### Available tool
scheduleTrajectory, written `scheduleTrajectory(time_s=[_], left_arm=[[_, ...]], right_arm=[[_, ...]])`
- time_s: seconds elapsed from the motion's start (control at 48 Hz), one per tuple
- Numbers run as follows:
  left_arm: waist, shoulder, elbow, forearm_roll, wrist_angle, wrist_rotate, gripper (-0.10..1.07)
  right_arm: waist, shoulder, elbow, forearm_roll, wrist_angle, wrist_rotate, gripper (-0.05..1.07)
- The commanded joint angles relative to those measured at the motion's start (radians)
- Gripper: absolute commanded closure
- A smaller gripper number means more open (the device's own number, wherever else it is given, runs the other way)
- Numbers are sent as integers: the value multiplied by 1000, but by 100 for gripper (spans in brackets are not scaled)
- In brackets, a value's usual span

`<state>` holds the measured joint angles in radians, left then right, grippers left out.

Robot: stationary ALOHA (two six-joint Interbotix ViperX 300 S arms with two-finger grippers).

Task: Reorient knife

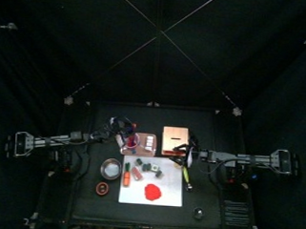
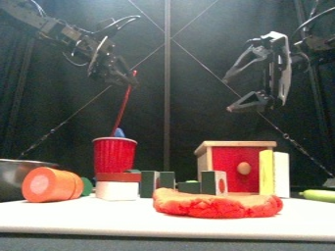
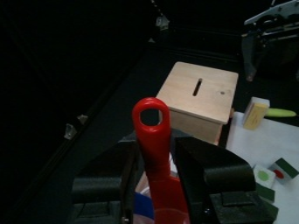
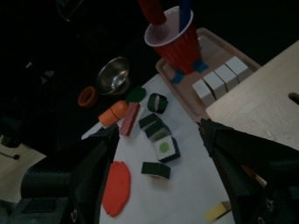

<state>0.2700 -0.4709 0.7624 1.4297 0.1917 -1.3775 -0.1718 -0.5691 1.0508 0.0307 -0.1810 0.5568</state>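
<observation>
Beside board (image 1: 169, 195), knife (image 1: 188, 173) lengthwise along edge; right pincer (image 4: 158, 131) apart, left pincer (image 3: 158, 171) clamped on red utensil (image 3: 149, 118)

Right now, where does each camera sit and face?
Top view: high overhead, angled down on the table; both arms enter from the sides.
Front view: table edge, level across; red cup, wooden box, left gripper and right gripper above.
Left wrist view: left arm, gripper holding red utensil, facing wooden box.
Right wrist view: right arm, open gripper over white board.
Shared: front and right wrist views both show the red cup.
</observation>
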Motion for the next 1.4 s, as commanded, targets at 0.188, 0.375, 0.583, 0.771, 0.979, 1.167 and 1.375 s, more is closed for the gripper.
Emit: scheduleTrajectory(time_s=[0.188,0.375,0.583,0.771,0.979,1.167,1.375], left_arm=[[-64,2,-57,40,6,2,31],[-94,38,-84,58,20,2,31],[-114,123,-153,63,31,2,31],[-137,207,-199,87,31,0,31],[-153,308,-267,95,29,2,31],[-166,376,-325,107,26,6,31],[-169,413,-353,114,25,6,31]], right_arm=[[-3,9,-158,84,-48,0,1],[-14,11,-173,175,-80,-3,1],[-11,51,-158,141,-244,-5,1],[-20,80,-183,160,-279,-3,1],[-35,129,-218,167,-282,-5,1],[-54,176,-244,183,-282,-3,1],[-75,198,-252,213,-281,-3,3]])
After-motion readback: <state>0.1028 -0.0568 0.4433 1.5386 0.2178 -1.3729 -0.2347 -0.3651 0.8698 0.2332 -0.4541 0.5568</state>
